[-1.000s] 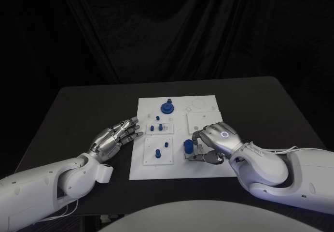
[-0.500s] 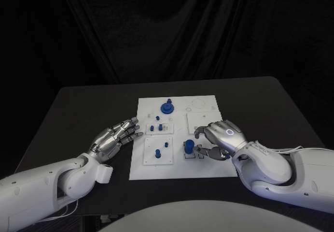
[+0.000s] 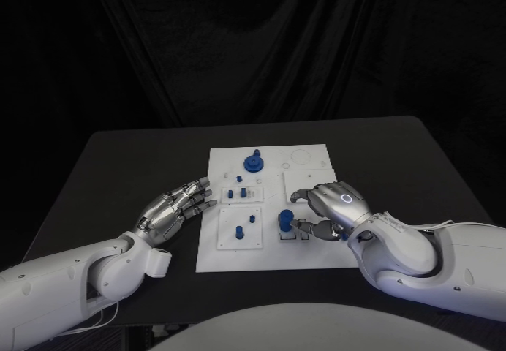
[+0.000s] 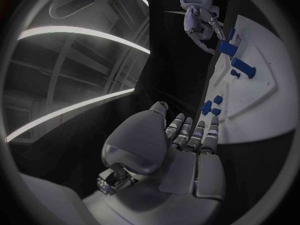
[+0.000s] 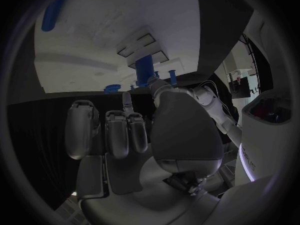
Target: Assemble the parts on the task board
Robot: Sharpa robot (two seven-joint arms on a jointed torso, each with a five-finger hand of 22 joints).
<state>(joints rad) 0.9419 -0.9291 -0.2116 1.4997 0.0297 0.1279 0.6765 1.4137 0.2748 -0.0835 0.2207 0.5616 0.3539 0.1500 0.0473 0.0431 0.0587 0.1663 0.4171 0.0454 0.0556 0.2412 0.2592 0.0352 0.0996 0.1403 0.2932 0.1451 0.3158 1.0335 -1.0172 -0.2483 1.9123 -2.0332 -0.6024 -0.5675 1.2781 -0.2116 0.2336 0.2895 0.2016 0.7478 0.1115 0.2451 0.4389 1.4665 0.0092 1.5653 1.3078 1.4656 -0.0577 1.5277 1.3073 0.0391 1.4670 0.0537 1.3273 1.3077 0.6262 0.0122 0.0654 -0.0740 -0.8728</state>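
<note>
A flat white rectangular task board point(image 3: 269, 256) is laid at the table's centre. Small blue plastic parts point(image 3: 240, 194) are stood across it; the largest, round-based blue part point(image 3: 253, 161) is seated toward twelve o'clock.

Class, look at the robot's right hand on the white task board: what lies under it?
Under the right hand lies the white task board, with a blue part at its fingertips. Whatever the palm covers cannot be seen.

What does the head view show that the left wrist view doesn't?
Head view alone: the whole board from above and the big blue part at its far end. Left wrist view alone: the left hand's palm side, fingers stretched out by the board's edge, holding nothing. Both: the right hand by the blue part on the board, and small blue parts.
</note>
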